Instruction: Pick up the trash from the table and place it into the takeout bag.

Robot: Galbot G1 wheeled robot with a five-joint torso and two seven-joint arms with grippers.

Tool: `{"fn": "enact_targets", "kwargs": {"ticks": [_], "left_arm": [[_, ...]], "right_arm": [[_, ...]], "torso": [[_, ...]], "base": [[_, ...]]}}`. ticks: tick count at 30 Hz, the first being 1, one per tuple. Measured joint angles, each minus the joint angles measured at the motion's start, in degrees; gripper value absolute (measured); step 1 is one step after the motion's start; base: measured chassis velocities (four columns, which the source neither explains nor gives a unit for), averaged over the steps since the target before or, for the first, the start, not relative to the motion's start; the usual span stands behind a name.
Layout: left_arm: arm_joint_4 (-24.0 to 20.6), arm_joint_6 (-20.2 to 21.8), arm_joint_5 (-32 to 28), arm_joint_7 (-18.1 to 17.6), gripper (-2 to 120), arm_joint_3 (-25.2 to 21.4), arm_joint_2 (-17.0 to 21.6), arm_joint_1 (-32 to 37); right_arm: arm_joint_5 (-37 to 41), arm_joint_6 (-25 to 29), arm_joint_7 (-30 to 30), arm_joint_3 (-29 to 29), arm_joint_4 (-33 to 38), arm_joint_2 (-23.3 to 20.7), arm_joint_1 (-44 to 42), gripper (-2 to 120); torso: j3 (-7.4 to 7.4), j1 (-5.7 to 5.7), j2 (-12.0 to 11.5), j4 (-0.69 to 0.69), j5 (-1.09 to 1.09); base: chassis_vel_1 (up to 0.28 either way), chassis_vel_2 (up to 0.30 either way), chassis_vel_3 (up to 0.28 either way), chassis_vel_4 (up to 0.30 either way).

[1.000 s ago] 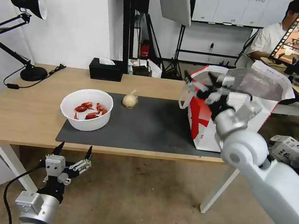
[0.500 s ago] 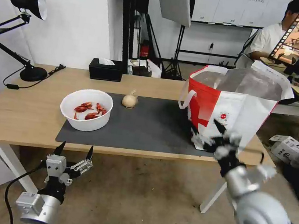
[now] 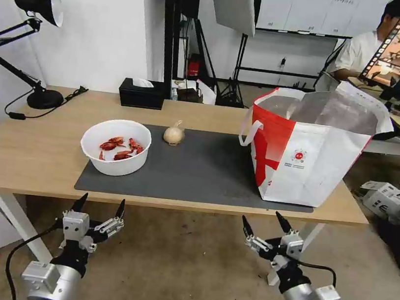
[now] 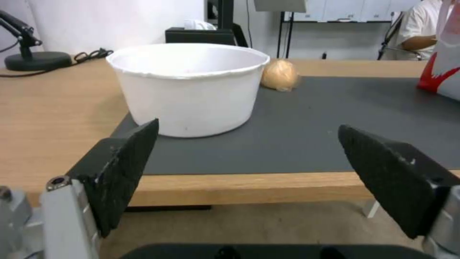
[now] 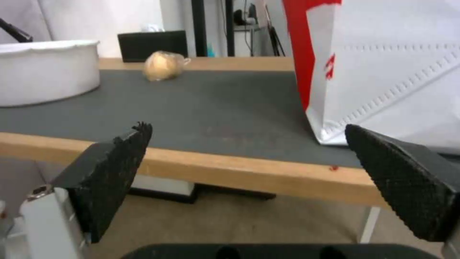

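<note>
A white bowl with red crayfish shells stands on the left end of the dark grey mat. Behind it on the mat lies a beige knotted lump. The red-and-white takeout bag stands open on the table's right end, foil lining showing. My left gripper hangs open just short of the table's front edge, in front of the bowl. My right gripper is open too, short of the edge in front of the bag. Neither holds anything. The lump shows past the right gripper's fingers.
A black tissue box sits at the table's back edge. A black desk lamp stands at the far left corner with its cord. White table legs reach down near my right gripper. Cartons lie on the floor at right.
My right arm has swung down from the bag's mouth to just short of the table's front edge, gripper open. The left arm has hardly moved. Bowl, lump and bag stay put.
</note>
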Motion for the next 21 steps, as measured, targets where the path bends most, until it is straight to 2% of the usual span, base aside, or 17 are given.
{"fn": "enact_targets", "kwargs": {"ticks": [21], "left_arm": [[0.61,-0.02,-0.05,0.05,100,-0.09,0.18,0.16]], "right_arm": [[1.12,-0.41,0.44,-0.85,-1.47,0.19,1.16,100]], "torso": [[0.00,0.00,0.00,0.00,0.00]], "base": [[0.000,0.000,0.000,0.000]]}}
